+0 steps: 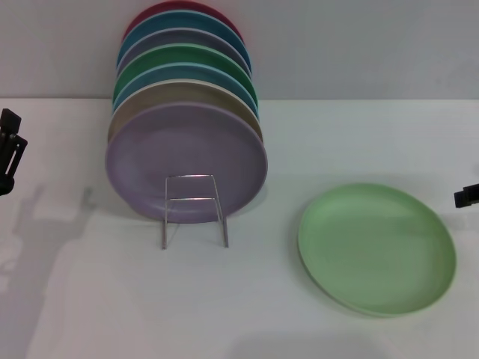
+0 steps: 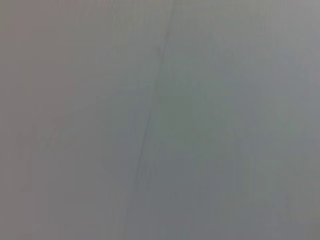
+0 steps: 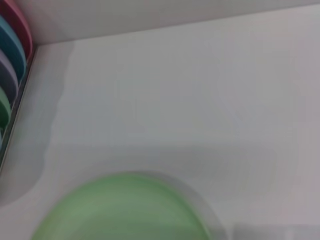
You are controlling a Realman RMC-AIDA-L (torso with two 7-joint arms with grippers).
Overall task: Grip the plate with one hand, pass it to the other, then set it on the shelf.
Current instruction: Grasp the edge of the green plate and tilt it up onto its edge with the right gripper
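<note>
The pale mint-green plate lies flat on the white table at the right front; its far edge also fills the near part of the right wrist view. The shelf, a thin chrome wire rack, stands left of centre with several coloured plates on edge in it, a lilac plate at the front. My right gripper shows only as a dark tip at the right edge, just beyond the plate's right rim. My left gripper hangs at the far left edge, well away from the rack.
Behind the lilac plate stand beige, blue, dark green, purple, teal and red plates, and their edges show in the right wrist view. A grey wall runs behind the table. The left wrist view shows only a plain grey surface.
</note>
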